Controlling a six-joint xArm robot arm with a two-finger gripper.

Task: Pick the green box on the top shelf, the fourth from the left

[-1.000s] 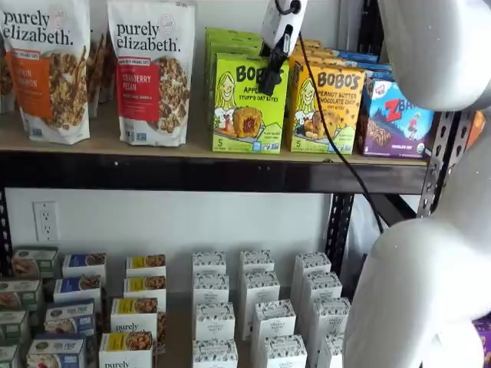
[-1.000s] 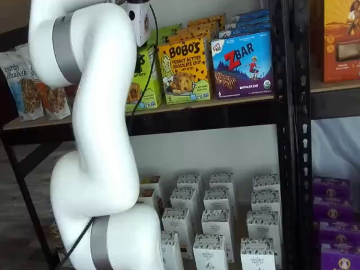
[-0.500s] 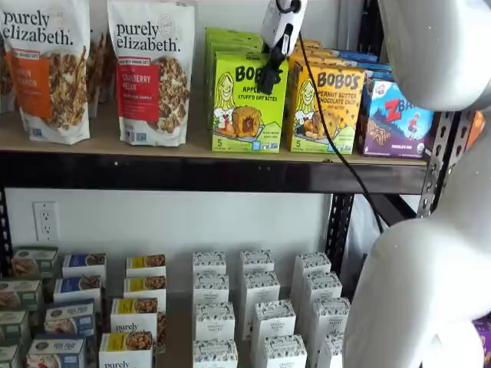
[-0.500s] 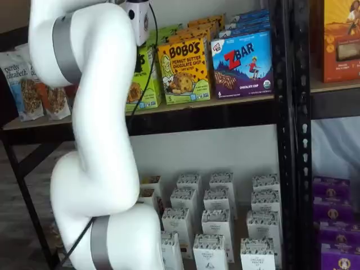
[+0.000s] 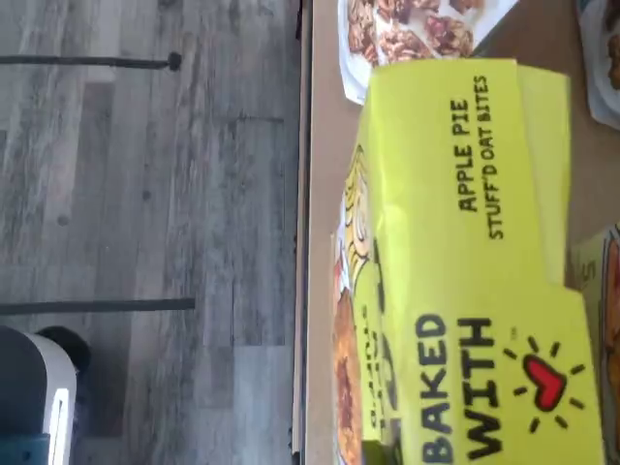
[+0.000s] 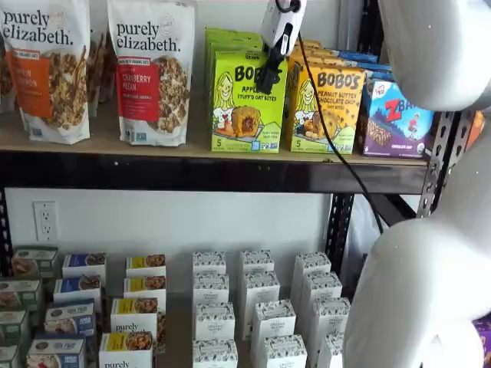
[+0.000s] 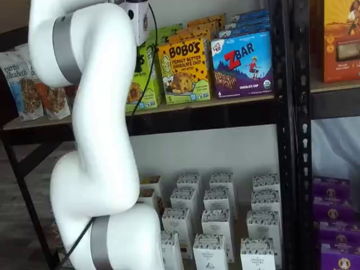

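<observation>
The green box [image 6: 247,103] stands upright at the front of the top shelf [image 6: 192,175], between a granola bag and the yellow Bobo's box. In both shelf views my gripper [image 6: 267,83] hangs from above. One black finger lies over the box's front face near its upper right corner, and the other finger is hidden, so I cannot tell whether it is open or shut. In a shelf view the arm covers most of the green box [image 7: 145,84], and only the gripper's white body [image 7: 138,22] shows. The wrist view looks down on the box's top [image 5: 465,271] at the shelf's edge [image 5: 318,194].
Two Purely Elizabeth granola bags [image 6: 152,73] stand left of the green box. The yellow-orange Bobo's box [image 6: 326,111] and the ZBar box [image 6: 393,119] stand right of it. More green boxes stand behind it. The lower shelf holds small white cartons [image 6: 257,307]. My white arm [image 7: 95,140] fills the foreground.
The gripper's finger and the green box's front have both shifted a few pixels up and left. The neighbouring boxes have not moved.
</observation>
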